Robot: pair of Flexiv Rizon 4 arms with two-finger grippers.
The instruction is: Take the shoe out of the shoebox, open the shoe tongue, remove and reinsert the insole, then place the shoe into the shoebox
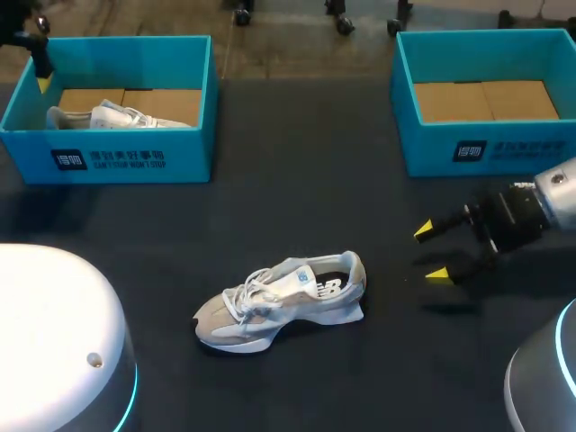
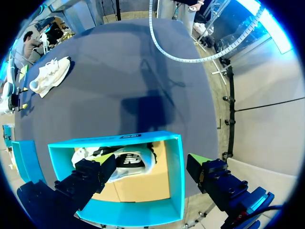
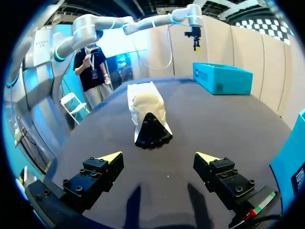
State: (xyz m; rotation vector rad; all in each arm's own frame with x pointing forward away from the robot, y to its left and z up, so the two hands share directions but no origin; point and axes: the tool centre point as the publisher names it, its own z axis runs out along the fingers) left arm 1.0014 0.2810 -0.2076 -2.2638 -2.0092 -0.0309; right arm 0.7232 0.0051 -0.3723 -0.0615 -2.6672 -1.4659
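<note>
The pale shoe (image 1: 281,301) sits on the dark tabletop (image 1: 297,180), out in front of the two boxes, its heel turned toward my right hand (image 1: 430,252). That hand waits near the heel, fingers apart and touching nothing. My left hand (image 2: 151,161) hangs above the left shoebox (image 1: 117,157), fingers spread wide and holding nothing. A second shoe (image 2: 128,160) lies inside that box. The right shoebox (image 1: 486,148) stands well apart.
</note>
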